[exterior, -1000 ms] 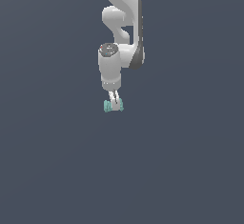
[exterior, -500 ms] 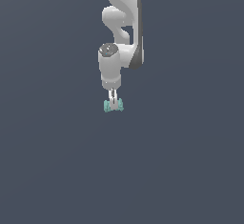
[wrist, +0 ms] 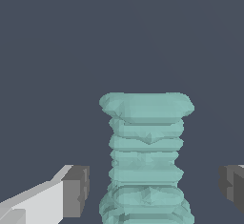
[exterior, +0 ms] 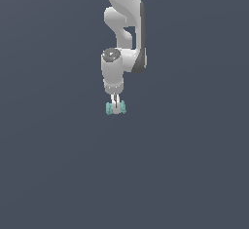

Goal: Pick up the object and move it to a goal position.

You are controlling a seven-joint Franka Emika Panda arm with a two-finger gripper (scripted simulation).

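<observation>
Since the earlier frames we see little movement: the arm has stayed over the same spot, and the object (exterior: 115, 108) has kept its place just under the fingers, at most a touch closer to them. The object is a small teal, ridged, knobbly piece sitting a little above the middle of the exterior view, its ends sticking out to either side of the fingers. In the wrist view we see the object (wrist: 146, 156) as a stack of teal ridges with a broader cap, standing between the two dark pads (wrist: 76, 191), with clear gaps on both sides. So the gripper (exterior: 115, 105) straddles it with its jaws apart, not touching it. The white arm (exterior: 124, 33) comes down from the top centre of the frame. Around everything lies a plain dark grey-blue ground (exterior: 194, 164).
</observation>
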